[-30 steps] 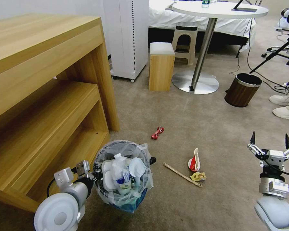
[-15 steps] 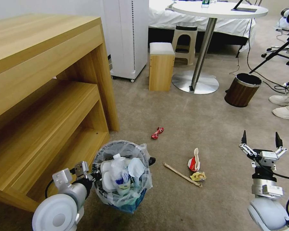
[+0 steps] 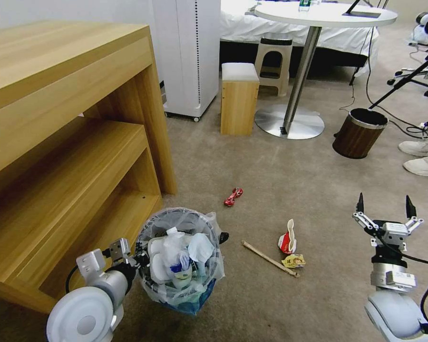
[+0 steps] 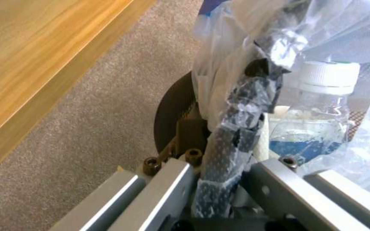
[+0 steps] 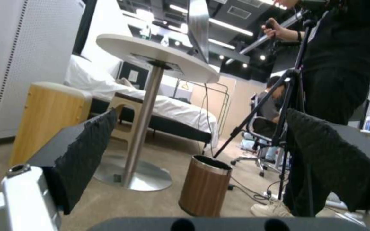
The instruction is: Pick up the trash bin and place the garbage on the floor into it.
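Observation:
The trash bin, a dark wire bin lined with a crinkly clear bag, is stuffed with bottles and tissue and sits beside the wooden shelf. My left gripper is shut on its near-left rim. In the left wrist view the bag-wrapped rim runs between the left gripper fingers, with a bottle just behind. Garbage lies on the beige floor: a red wrapper, a crushed red paper cup, a wooden stick and a yellow wrapper. My right gripper hovers open, right of the litter, and holds nothing.
A wooden shelf unit stands left of the bin. Farther off are a small wooden stool, a round pedestal table and a brown wood-grain bin. A person's shoes and a tripod stand at the right edge.
My right gripper has shifted left and slightly forward, still open. The left gripper and the bin have moved only slightly to the left.

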You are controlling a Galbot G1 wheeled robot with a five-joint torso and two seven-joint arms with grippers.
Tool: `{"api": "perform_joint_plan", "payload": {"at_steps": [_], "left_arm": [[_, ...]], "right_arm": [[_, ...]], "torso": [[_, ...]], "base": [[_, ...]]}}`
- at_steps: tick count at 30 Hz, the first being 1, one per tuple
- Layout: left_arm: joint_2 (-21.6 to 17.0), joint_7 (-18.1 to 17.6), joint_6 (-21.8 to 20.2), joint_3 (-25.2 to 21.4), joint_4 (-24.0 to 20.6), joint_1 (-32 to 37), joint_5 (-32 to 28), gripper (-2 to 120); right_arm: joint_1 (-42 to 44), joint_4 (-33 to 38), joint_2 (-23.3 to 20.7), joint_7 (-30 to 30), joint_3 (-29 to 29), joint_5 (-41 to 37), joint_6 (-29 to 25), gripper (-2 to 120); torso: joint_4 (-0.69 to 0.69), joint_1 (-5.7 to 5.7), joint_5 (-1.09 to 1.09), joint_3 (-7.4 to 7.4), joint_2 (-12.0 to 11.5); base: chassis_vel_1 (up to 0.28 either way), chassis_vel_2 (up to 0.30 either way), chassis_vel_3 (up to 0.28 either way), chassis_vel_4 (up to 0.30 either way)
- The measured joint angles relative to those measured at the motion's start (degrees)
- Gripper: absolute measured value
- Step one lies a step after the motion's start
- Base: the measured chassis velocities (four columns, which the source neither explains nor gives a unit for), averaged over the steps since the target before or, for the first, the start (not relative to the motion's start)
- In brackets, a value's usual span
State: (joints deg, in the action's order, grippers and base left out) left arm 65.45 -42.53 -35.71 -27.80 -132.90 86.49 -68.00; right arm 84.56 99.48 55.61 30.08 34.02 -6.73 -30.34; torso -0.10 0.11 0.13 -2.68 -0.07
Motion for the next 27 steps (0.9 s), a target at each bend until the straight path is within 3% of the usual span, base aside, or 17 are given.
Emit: {"api": "perform_joint_plan", "payload": {"at_steps": [27], "left_arm": [[-0.84, -0.3, -0.03, -0.29, -0.71, 0.24, -0.83, 0]], "right_arm": [[0.89, 0.81, 1.07, -0.83, 0.0, -0.38, -1.55, 100]], "torso": [[0.0, 0.0, 0.0, 0.0, 0.0]], "base": [[0.0, 0.0, 0.0, 0.0]]}}
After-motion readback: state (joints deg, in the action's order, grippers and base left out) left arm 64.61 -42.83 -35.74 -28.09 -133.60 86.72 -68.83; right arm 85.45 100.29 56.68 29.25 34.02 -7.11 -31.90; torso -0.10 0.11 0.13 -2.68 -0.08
